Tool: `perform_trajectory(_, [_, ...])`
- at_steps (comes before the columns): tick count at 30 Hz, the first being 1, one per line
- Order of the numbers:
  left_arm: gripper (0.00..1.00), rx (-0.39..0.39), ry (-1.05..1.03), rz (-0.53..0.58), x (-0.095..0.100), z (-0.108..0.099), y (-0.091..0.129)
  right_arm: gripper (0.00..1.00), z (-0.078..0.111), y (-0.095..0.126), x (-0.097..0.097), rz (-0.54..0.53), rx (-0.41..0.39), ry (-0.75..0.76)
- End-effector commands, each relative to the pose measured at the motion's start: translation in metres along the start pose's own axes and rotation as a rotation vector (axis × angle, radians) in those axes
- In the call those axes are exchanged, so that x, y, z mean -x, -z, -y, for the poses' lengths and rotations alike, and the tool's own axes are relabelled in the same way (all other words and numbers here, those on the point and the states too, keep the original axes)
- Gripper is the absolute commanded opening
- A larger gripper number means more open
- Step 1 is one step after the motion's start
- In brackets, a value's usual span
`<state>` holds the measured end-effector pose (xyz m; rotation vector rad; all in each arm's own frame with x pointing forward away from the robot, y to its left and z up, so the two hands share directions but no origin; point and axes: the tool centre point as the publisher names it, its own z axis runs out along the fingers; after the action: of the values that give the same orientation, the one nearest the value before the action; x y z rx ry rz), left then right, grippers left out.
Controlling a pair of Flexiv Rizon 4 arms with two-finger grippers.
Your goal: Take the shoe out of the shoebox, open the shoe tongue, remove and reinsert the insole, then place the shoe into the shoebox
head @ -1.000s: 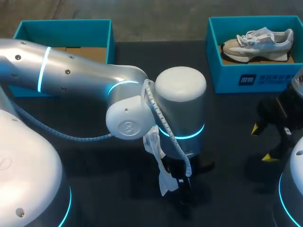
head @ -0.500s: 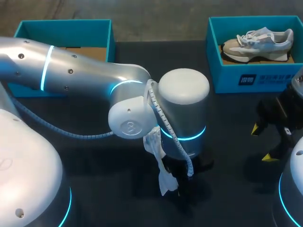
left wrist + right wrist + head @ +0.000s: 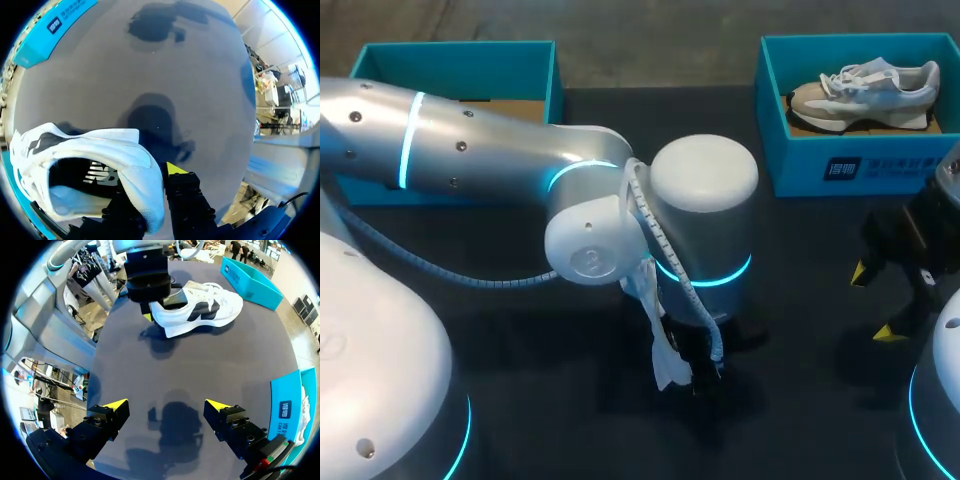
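Observation:
A white shoe (image 3: 660, 345) with a black side mark stands under my left arm near the table's middle front. My left gripper (image 3: 700, 368) is shut on its heel rim. In the left wrist view the heel wall (image 3: 142, 185) stands between the fingers; one yellow tip (image 3: 173, 168) shows outside it, the other is hidden inside the shoe (image 3: 95, 147). The right wrist view shows the shoe (image 3: 200, 310) ahead, held at the heel by my left gripper (image 3: 148, 310), its toe pointing away from it. My right gripper (image 3: 876, 302) stands open and empty at the right (image 3: 166, 405).
A teal shoebox (image 3: 860, 165) at the back right holds a grey-and-white shoe (image 3: 865, 88). Another teal box (image 3: 450, 62) stands at the back left with only cardboard showing inside. Dark tabletop (image 3: 800, 260) lies between the two grippers.
My left gripper's fingers have come together on the shoe's heel. The left arm and the shoe have shifted slightly toward the back. The right arm has not moved.

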<state>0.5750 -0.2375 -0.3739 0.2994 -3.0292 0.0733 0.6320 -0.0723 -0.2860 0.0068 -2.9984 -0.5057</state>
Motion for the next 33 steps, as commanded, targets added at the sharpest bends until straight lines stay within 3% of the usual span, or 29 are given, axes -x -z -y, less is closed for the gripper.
perform_trajectory(1, [0.0, -0.038, -0.063, -0.016, 0.014, -0.024, 0.042, 1.0, 0.001, -0.001, -0.001, 0.003, -0.001, 0.0])
perform_trajectory(12, [0.0, -0.02, -0.252, -0.06, 0.06, -0.047, 0.102, 1.0, 0.001, -0.001, -0.001, 0.003, -0.001, 0.0])
perform_trajectory(17, [0.0, 0.003, -0.28, -0.047, 0.087, -0.056, 0.122, 1.0, 0.001, -0.001, -0.001, 0.003, -0.001, 0.0])
perform_trajectory(21, [0.0, 0.001, -0.246, -0.027, 0.121, -0.075, 0.148, 1.0, 0.001, -0.001, -0.001, 0.003, -0.001, 0.0])
perform_trajectory(33, [0.0, 0.001, -0.246, -0.027, 0.121, -0.075, 0.148, 1.0, 0.001, -0.001, -0.001, 0.003, -0.001, 0.0])
